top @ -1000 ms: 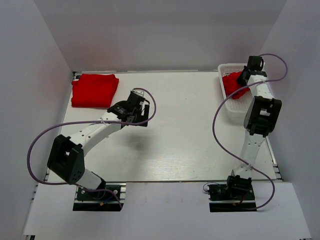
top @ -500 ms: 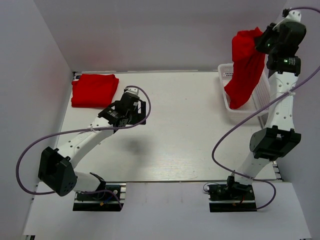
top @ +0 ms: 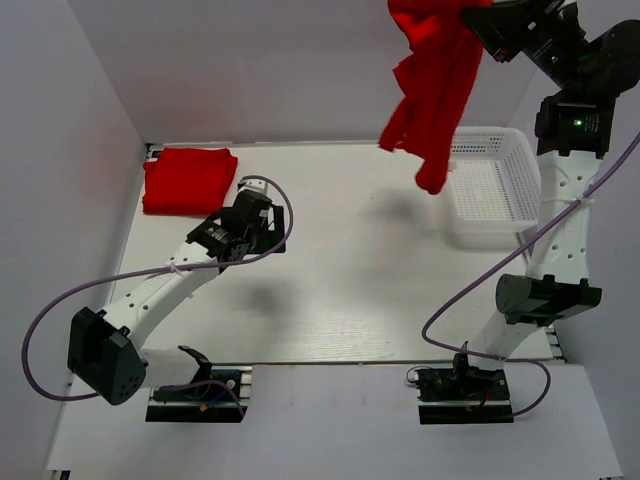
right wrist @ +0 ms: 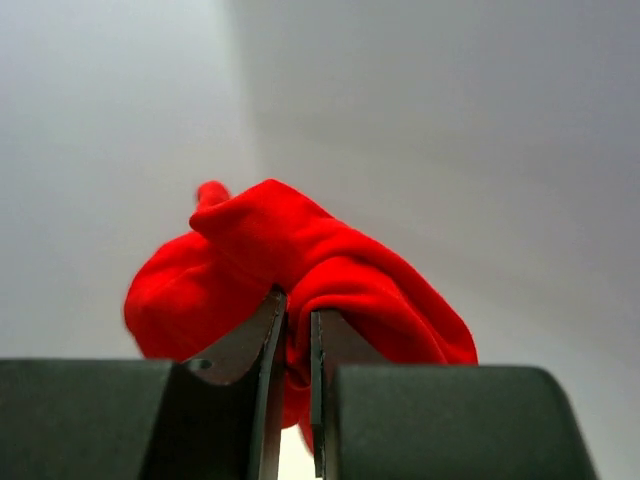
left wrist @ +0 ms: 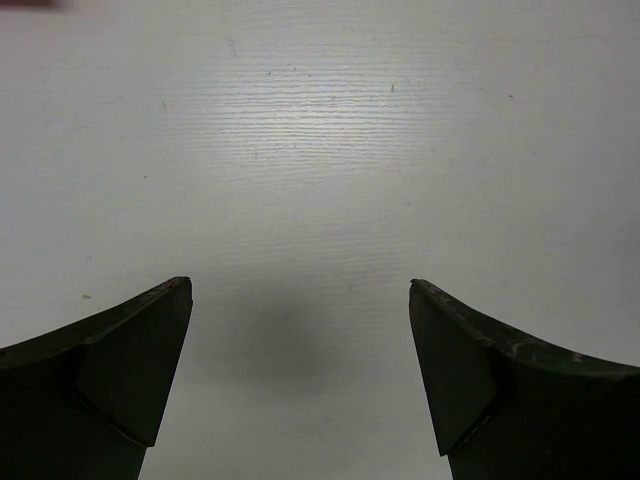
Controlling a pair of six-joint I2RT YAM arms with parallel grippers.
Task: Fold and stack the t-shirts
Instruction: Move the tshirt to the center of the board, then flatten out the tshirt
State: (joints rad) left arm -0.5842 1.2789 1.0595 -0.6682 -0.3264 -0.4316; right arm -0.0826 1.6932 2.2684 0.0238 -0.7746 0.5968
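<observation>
A red t-shirt [top: 432, 90] hangs crumpled high in the air, left of the basket, pinched by my right gripper [top: 472, 14] at the top of the view. In the right wrist view the jaws [right wrist: 298, 318] are shut on a fold of that red t-shirt [right wrist: 300, 260]. A second red t-shirt [top: 190, 179] lies folded at the table's far left corner. My left gripper [top: 270, 222] hovers low over the table just right of the folded shirt. In the left wrist view it stands open [left wrist: 300, 290] over bare table.
A white mesh basket [top: 515, 195] sits at the far right of the table, with nothing in it. White walls enclose the table at the back and both sides. The right arm stands tall beside the basket.
My right gripper has lifted the red t-shirt out of the basket, up and leftward, so it now dangles in the air. The left arm has shifted slightly toward the left.
</observation>
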